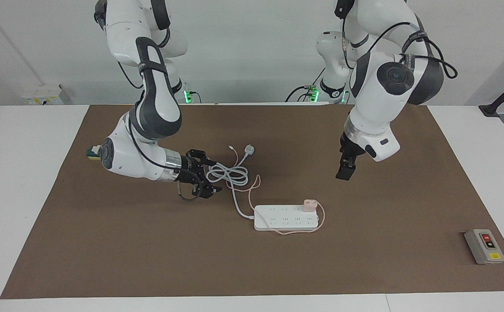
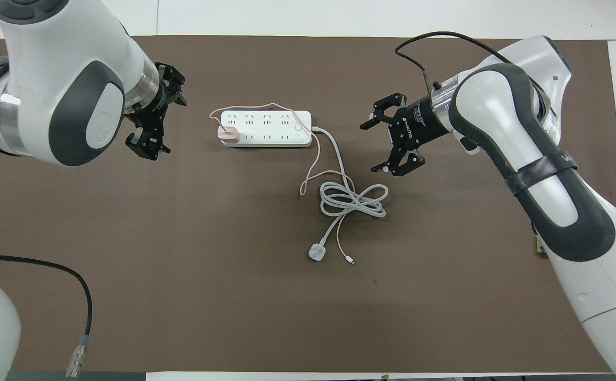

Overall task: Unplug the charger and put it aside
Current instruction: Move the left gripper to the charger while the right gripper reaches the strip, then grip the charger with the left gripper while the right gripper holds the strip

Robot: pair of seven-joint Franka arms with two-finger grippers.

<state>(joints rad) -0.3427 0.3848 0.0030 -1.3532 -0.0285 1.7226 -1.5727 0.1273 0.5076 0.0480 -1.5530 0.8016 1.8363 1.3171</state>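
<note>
The charger (image 1: 310, 204) is a small pale pink cube plugged into the white power strip (image 1: 278, 223) at the strip's end toward the left arm. It also shows in the overhead view (image 2: 228, 134), on the strip (image 2: 273, 138). Its thin pink cable (image 1: 321, 221) loops around the strip and runs toward the coiled white cord (image 1: 228, 173). My left gripper (image 1: 344, 175) hangs open over bare mat beside the strip's charger end, empty, as the overhead view (image 2: 173, 124) shows. My right gripper (image 1: 215, 176) is open, low beside the cord coil, empty; it also shows in the overhead view (image 2: 374, 147).
A white round plug (image 1: 249, 150) on the thick white cord lies nearer to the robots than the coil. A grey button box (image 1: 484, 246) sits at the brown mat's corner toward the left arm's end. The mat (image 1: 148, 251) covers most of the white table.
</note>
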